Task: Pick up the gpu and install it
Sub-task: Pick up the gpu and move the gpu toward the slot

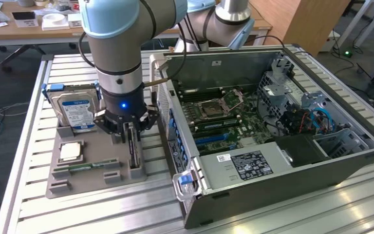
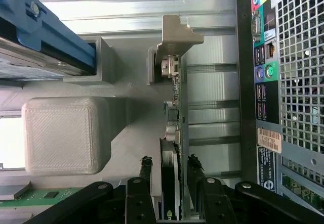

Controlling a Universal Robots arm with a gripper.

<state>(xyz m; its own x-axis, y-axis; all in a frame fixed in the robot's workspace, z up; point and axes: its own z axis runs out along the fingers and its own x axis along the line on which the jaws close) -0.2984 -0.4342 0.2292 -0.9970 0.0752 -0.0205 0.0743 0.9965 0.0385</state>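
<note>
The gpu is a thin dark card standing on edge in a slot of the grey holder, with its silver end bracket at the far end. My gripper hangs straight over it. The black fingers straddle the card, one on each side. A narrow gap shows between one finger and the card, so the gripper is open around it. The card sits in its slot.
The open computer case lies at the exterior view's right, close beside the holder, with its motherboard facing up and its rear port panel near the card. The holder also carries a hard drive, a processor and a memory stick.
</note>
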